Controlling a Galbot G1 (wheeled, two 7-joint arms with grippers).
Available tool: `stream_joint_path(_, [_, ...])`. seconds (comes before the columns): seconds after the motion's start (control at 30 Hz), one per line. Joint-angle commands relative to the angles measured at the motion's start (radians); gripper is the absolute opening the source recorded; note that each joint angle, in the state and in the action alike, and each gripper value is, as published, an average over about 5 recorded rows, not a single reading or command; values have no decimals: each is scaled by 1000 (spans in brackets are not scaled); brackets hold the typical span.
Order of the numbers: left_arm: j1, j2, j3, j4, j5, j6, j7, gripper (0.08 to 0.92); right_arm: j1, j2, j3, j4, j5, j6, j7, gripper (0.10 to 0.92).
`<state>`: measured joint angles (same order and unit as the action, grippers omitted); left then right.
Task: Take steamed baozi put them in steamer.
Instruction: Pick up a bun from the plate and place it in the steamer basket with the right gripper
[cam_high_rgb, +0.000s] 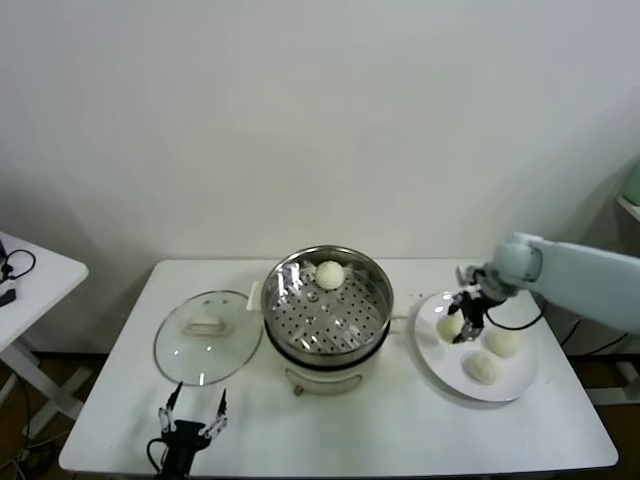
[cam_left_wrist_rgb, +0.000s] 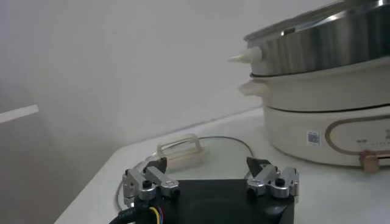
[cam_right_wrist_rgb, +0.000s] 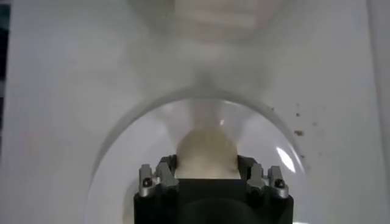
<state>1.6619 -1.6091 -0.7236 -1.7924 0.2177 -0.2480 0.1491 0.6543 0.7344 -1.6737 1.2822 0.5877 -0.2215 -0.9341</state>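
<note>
Right claw: you have it down over the plate, its fingers closed against the two sides of one bun; in the right wrist view the dough fills the gap between them.
Left claw: parked low at the near edge of the worktop, just in front of the glass lid, fingers spread with nothing between them.
Step in hand: the second bun is being gripped on the plate; judging by the layout, one of four is done.
Next move: you would need to lift straight up clear of the plate rim, carry towards the steamer, and lower into a bare part of the basket, away from the bun already there. Keep the squeeze gentle; soft dough will likely dent.
Worktop: flat, white, smooth, rectangular.
Steamer: round, shiny steel basket with a floor of punched holes, seated on a cream pot base with side handles.
Glass lid: flat, clear disc with a pale handle, lying beside the steamer on the robot's left.
Plate: round, white, glossy, on the steamer's other side.
Buns on plate: the gripped one plus two more, domed, matte, cream-white.
Bun in steamer: resting at the far side of the basket floor.
</note>
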Motion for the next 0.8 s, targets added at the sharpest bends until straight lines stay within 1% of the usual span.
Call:
stream_joint_path(0.03, [2, -4, 4, -2, -3, -3, 0, 823, 572, 77, -307, 181, 322, 22, -139, 660])
stream_joint_path(0.17, [2, -2, 11, 2, -4, -6, 0, 823, 597, 159, -209, 224, 407, -19, -119, 659])
stream_joint_path(0.27, [0, -2, 12, 3, -7, -7, -1, 823, 544, 221, -86, 238, 435, -74, -62, 661])
stream_joint_path(0.37, [0, 1, 10, -1, -15, -6, 0, 823, 458, 311, 23, 223, 444, -133, 27, 662])
stream_joint_path(0.53, [-2, 7, 3, -10, -28, -2, 3, 823, 293, 490, 116, 136, 393, -196, 128, 662])
stream_joint_path(0.63, [-5, 10, -1, -12, -35, 2, 5, 823, 210, 578, 132, 70, 353, -203, 148, 662])
stream_joint_path(0.8, [-9, 10, -4, -7, -37, 5, 6, 823, 96, 663, 137, -19, 275, -202, 160, 662])
